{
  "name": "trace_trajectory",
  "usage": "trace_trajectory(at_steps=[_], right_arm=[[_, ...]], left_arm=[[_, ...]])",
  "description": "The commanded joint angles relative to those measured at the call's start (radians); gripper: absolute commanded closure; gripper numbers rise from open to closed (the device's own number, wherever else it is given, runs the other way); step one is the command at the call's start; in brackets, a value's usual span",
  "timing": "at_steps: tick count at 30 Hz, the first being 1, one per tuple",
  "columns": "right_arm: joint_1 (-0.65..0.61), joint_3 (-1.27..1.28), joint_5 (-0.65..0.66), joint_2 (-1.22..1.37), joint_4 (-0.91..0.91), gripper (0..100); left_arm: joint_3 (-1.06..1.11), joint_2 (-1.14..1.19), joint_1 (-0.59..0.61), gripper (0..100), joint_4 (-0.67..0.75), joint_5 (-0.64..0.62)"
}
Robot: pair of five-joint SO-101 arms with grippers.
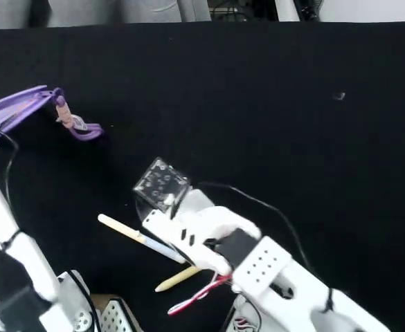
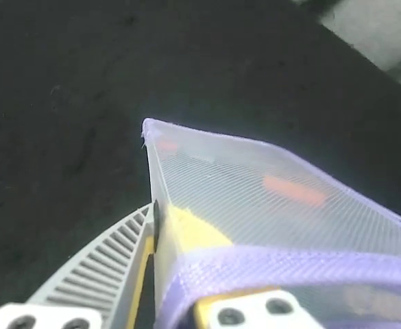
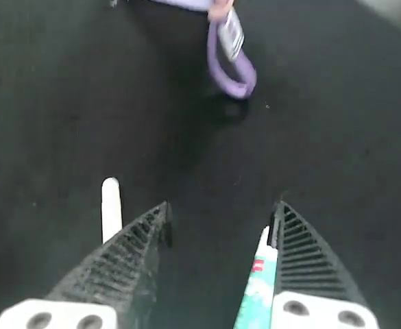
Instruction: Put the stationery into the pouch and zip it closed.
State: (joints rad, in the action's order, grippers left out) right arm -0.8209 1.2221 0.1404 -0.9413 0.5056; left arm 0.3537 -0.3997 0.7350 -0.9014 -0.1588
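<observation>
High: we see the pouch (image 1: 22,107) at the far-left edge of the table (image 1: 292,138). The right gripper (image 1: 160,183) sits mid-table, with loose pens (image 1: 133,235) beside and under its arm.
Left wrist: the left gripper (image 2: 160,223) is clamped on the pouch's mesh edge.
Right wrist: right jaws are spread wide and grip nothing. A white pen (image 3: 110,205) lies beside one finger, a teal pen (image 3: 258,281) is against the other, and the pouch loop (image 3: 231,68) is ahead.
</observation>
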Motion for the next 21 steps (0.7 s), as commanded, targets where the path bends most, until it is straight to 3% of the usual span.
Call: trace_trajectory(at_steps=[1,9,21], right_arm=[[-0.018,-0.085,0.005,0.165,-0.037,76.9],[-0.123,-0.291,0.012,0.481,0.038,76.9],[-0.138,-0.547,0.006,0.806,0.175,76.9]], left_arm=[[-0.147,0.068,0.012,97,-0.071,-0.014],[-0.237,0.149,0.013,97,-0.147,-0.015],[-0.242,0.155,0.01,97,-0.147,-0.015]])
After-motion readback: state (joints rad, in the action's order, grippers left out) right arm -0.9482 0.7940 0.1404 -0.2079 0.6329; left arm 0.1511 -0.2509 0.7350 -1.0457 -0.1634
